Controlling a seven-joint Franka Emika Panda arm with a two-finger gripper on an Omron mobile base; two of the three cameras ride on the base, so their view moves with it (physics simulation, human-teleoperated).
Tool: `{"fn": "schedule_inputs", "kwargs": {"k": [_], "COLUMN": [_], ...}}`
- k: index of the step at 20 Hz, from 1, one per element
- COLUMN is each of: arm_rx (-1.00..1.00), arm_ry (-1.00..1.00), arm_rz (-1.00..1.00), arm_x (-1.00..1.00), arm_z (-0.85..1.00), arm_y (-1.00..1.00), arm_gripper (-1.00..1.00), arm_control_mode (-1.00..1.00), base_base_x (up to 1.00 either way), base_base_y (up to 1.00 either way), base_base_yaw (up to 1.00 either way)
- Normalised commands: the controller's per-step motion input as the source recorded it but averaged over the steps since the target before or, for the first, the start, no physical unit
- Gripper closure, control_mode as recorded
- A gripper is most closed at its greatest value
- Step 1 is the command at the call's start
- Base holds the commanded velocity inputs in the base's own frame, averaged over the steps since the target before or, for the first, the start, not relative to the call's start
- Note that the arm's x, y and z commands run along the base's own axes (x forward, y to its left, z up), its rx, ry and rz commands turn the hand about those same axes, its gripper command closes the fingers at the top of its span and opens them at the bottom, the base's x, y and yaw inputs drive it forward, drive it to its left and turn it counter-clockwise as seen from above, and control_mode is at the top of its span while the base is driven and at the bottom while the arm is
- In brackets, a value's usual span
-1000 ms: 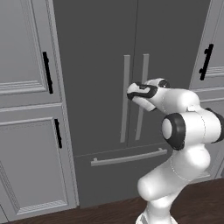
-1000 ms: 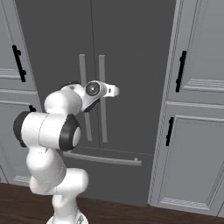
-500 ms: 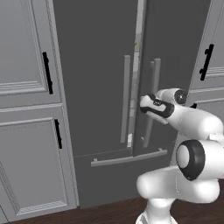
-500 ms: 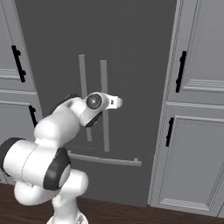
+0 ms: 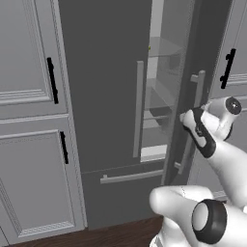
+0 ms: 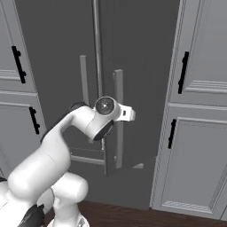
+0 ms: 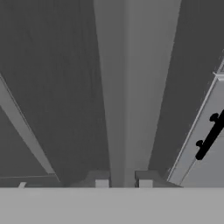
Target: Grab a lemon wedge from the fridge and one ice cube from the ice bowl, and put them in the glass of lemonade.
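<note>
The dark grey fridge [image 5: 101, 96] stands before me with its right door [image 6: 142, 66] swung partly open. My gripper [image 5: 189, 120] [image 6: 128, 114] is shut on that door's light grey bar handle [image 5: 195, 96] [image 6: 119, 133]. In the hand view the handle [image 7: 127, 87] runs straight up between my fingertips [image 7: 101, 180], which press on both its sides. Through the gap I see pale shelves [image 5: 161, 91]. A tiny yellow speck [image 5: 149, 48] at an upper shelf may be the lemon wedge. The ice bowl and the glass of lemonade are out of view.
Light grey panelled cabinets with black handles flank the fridge on the left [image 5: 29, 72] and on the right [image 6: 204, 88]. The left fridge door stays closed, and the bottom drawer [image 5: 130, 176] is closed below it. Dark wood floor [image 5: 120, 236] lies beneath.
The fingers have closed on the right door's handle. The hand has drawn back and lower, and the door has swung from closed to partly open, exposing the shelves.
</note>
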Motion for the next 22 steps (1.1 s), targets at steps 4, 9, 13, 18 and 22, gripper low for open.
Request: {"fn": "schedule_inputs", "kwargs": {"k": [4,9,13,18,22], "arm_rx": [0.03,0.05,0.00,-0.32,-0.40], "arm_ry": [0.08,0.09,0.09,0.01,0.00], "arm_rz": [0.00,0.00,0.02,0.12,0.09], "arm_x": [-1.00,-1.00,-0.94,-0.03,0.22], "arm_z": [0.13,0.15,0.25,0.40,0.64], "arm_y": [-0.82,-0.83,-0.22,1.00,1.00], "arm_gripper": [1.00,1.00,1.00,1.00,1.00], "arm_control_mode": [-1.00,-1.00,-1.00,-1.00,-1.00], "base_base_x": [0.00,0.00,0.00,0.00,0.00], "base_base_y": [0.00,0.00,0.00,0.00,0.00], "base_base_yaw": [0.00,0.00,0.00,0.00,0.00]}}
